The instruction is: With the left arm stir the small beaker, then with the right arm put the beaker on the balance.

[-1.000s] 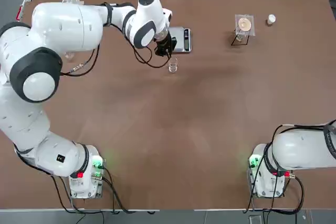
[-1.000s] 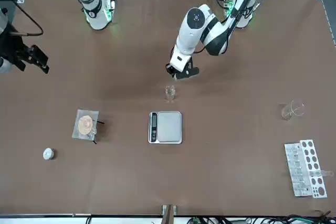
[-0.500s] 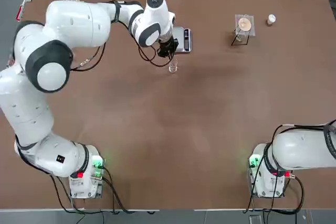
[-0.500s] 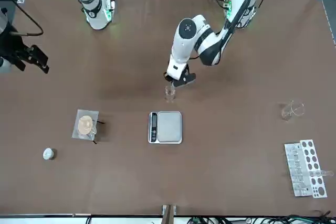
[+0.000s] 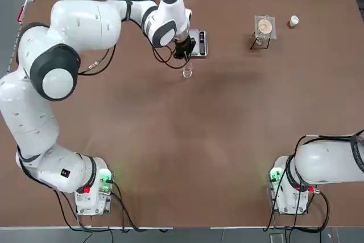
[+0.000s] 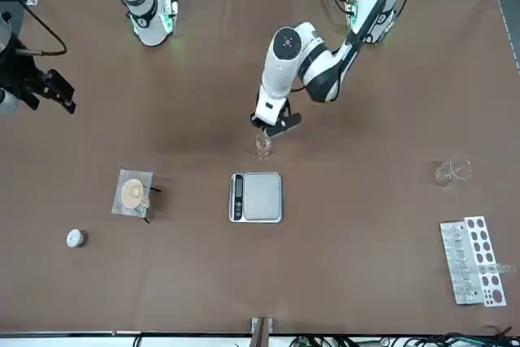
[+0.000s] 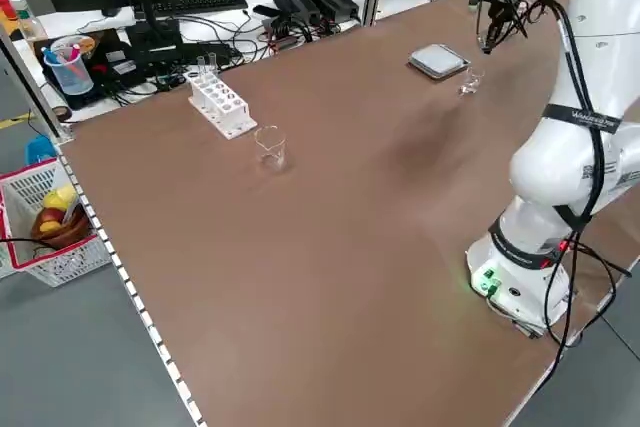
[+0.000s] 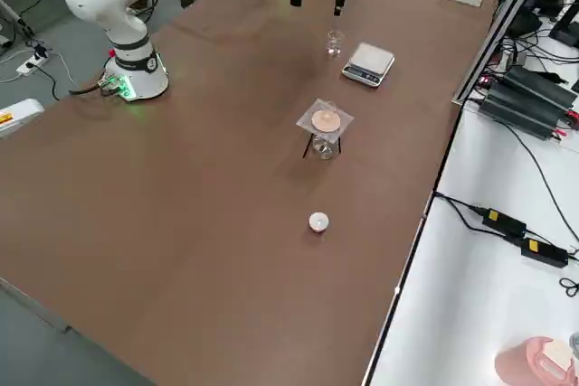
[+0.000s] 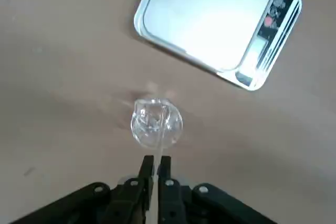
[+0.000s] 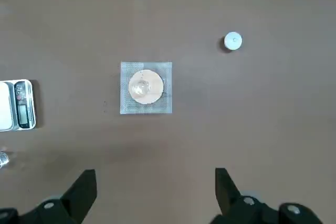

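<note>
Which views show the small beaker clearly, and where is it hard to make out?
Left wrist view: small beaker large, slightly soft, glare on the balance. Top view: beaker a faint glint beside the left gripper. Right side view: tiny but visible.

Open table (image 5: pixel 216 129) lies before the small beaker (image 5: pixel 187 73); the balance (image 5: pixel 197 43) crowds its far side.
</note>
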{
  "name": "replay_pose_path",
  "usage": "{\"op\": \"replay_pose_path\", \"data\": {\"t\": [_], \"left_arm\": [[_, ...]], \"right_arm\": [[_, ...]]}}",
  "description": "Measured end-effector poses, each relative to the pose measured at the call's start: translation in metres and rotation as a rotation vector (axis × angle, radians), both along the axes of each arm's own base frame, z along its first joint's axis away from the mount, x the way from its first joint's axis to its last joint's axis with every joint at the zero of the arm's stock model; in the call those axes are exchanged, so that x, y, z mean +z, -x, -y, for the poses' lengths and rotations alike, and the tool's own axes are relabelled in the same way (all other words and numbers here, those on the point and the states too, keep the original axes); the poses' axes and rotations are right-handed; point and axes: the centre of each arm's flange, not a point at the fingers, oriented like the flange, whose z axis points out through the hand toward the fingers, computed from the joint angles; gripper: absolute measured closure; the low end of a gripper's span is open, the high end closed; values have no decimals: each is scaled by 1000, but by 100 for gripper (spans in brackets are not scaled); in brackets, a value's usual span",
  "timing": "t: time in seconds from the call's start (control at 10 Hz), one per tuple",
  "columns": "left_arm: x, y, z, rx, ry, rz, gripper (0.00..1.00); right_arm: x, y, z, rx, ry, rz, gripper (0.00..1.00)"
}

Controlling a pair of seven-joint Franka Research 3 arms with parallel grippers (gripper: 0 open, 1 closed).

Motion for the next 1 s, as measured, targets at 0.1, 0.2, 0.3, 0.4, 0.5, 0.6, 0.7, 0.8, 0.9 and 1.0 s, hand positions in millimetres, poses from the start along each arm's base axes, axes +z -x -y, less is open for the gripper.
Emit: {"op": "replay_pose_path", "data": {"t": [0.1,0.2,0.3,0.4,0.5,0.6,0.7,0.8,0.9,1.0], "left_arm": [[-1,6,4,-4,-12,-5,93],[-4,9,4,-10,-31,-13,93],[-6,9,2,-11,-47,-20,93],[-6,7,0,-10,-54,-22,93],[-5,4,-2,-6,-53,-18,93],[0,0,-1,-1,-45,-11,93],[4,-2,0,1,-40,-6,93],[5,-1,1,4,-38,-5,93],[5,1,3,12,-40,-8,93],[4,5,6,9,-47,-14,93]], "right_arm": [[0,0,0,0,0,0,0],[0,0,0,0,0,0,0],[0,0,0,0,0,0,0],[0,0,0,0,0,0,0],[0,0,0,0,0,0,0],[0,0,0,0,0,0,0],[0,0,0,0,0,0,0],[0,0,0,1,0,-2,0],[0,0,0,1,0,-3,0],[0,0,0,1,0,-5,0]]}}
